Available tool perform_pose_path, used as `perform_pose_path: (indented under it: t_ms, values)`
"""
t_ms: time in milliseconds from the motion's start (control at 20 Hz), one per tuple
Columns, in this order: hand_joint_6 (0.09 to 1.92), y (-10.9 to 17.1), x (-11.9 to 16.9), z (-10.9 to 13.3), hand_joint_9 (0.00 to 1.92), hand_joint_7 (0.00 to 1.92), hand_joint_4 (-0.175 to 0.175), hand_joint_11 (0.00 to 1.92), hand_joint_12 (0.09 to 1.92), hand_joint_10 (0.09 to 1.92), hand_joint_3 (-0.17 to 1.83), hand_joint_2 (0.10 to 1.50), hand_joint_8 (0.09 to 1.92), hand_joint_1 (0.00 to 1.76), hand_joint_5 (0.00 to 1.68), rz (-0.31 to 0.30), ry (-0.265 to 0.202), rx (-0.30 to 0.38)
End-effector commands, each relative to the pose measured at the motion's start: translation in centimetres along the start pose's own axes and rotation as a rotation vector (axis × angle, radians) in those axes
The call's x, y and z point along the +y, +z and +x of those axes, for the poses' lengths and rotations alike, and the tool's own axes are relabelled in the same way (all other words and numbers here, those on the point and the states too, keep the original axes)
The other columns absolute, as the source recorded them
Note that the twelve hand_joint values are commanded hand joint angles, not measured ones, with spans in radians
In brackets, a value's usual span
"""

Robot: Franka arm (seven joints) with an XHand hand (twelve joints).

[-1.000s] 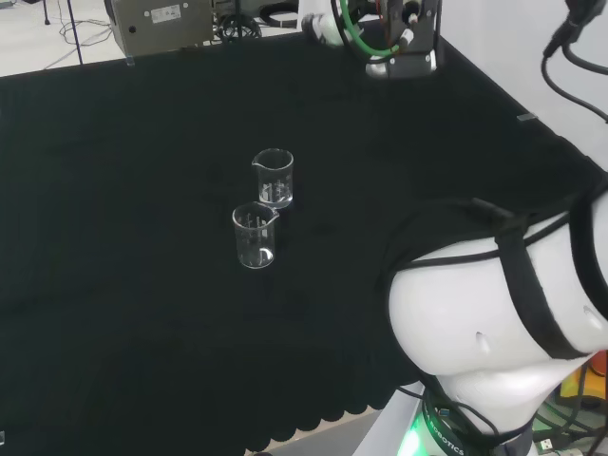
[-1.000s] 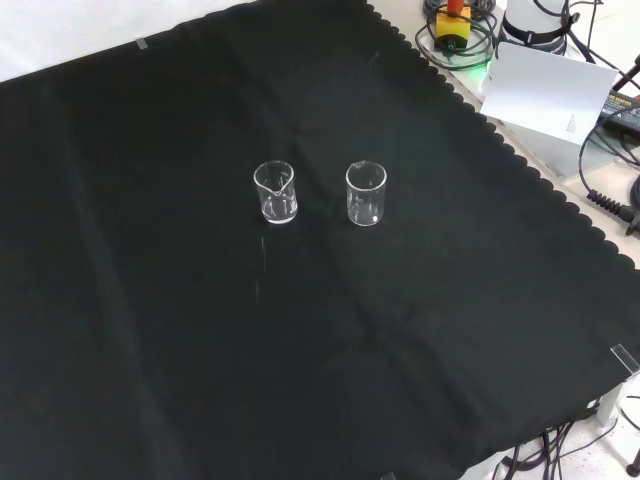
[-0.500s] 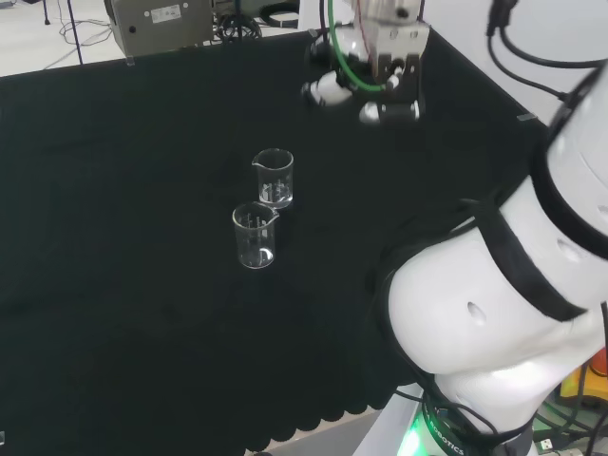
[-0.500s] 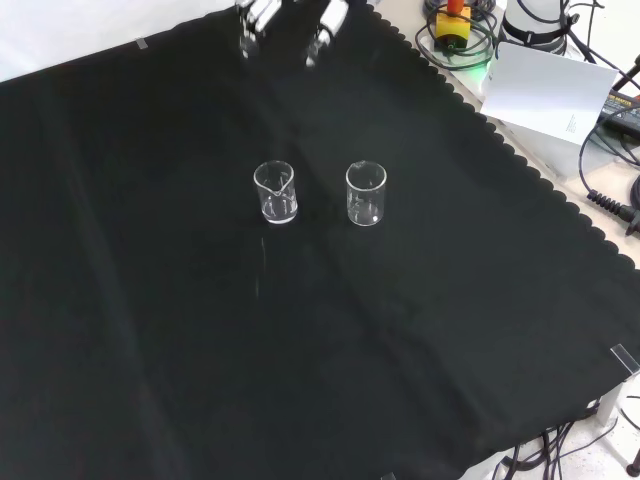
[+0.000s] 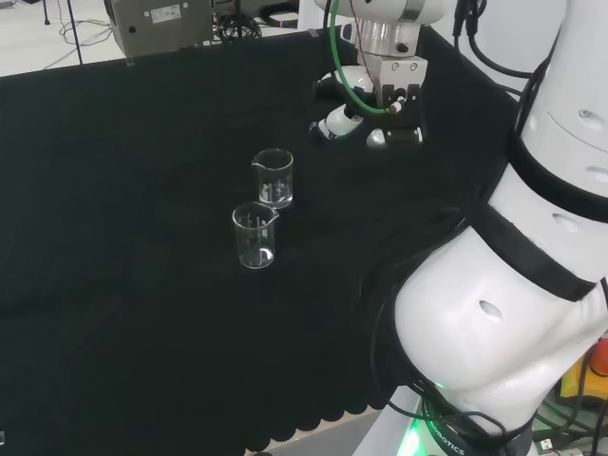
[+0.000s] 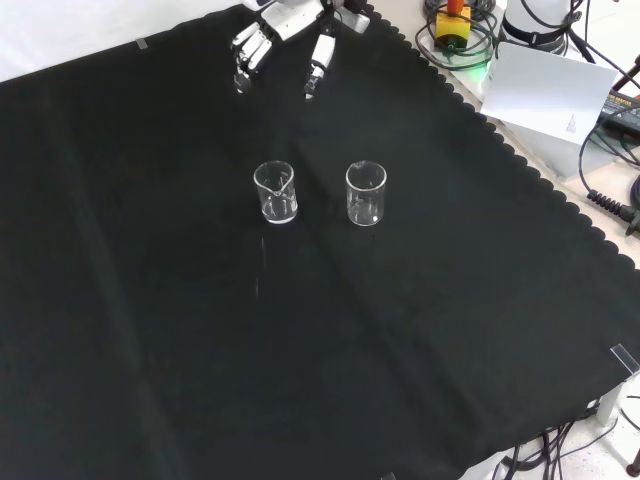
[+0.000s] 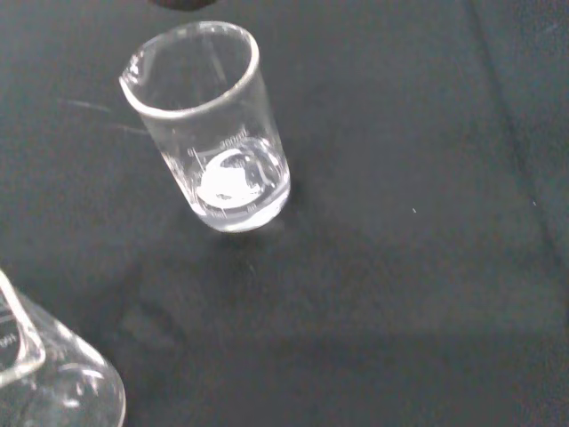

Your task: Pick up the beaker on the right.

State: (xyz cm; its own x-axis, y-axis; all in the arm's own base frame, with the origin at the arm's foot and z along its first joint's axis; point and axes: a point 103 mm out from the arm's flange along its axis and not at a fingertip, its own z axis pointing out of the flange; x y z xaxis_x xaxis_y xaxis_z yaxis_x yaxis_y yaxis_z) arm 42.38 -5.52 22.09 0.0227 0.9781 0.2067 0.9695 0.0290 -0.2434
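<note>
The robot hand (image 6: 285, 35) has descended, well above the left beaker.

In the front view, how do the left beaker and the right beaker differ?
The left beaker turns its pouring spout toward the camera, so a notch breaks its near rim; the right beaker shows a smooth round rim with no spout facing that way. The left beaker stands more directly below the hand, whose fingers hang spread above the cloth; the right beaker stands off to the side. Both are clear glass, upright, apparently empty and untouched.
</note>
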Motion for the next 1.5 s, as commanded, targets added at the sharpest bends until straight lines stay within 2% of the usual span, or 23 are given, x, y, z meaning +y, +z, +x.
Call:
perform_pose_path:
  t_ms: [50,400,500,700,1000,1250,1500]
  values:
    - [0.09,6.6,6.6,0.8,0.24,0.11,-0.062,0.00,1.39,0.68,-0.17,0.95,0.70,0.75,0.34,-0.019,-0.126,0.203]
    - [0.09,8.6,7.0,0.0,0.31,0.17,-0.067,0.00,1.42,0.71,-0.17,0.93,0.72,0.75,0.38,-0.005,-0.123,0.224]
    - [0.09,9.1,7.2,-0.2,0.31,0.18,-0.067,0.00,1.43,0.71,-0.17,0.93,0.72,0.75,0.38,-0.007,-0.127,0.256]
    - [0.09,10.1,7.4,-0.1,0.32,0.19,-0.066,0.00,1.43,0.71,-0.17,0.92,0.73,0.77,0.40,-0.011,-0.163,0.312]
    - [0.09,11.5,7.9,-0.1,0.32,0.20,-0.064,0.00,1.43,0.70,-0.17,0.91,0.73,0.77,0.40,-0.010,-0.172,0.333]
    - [0.09,11.9,8.2,-0.1,0.32,0.20,-0.064,0.00,1.43,0.70,-0.17,0.91,0.73,0.78,0.41,-0.021,-0.207,0.364]
    - [0.09,13.0,8.5,-0.4,0.33,0.23,-0.062,0.01,1.43,0.70,-0.17,0.89,0.73,0.78,0.42,0.000,-0.238,0.409]
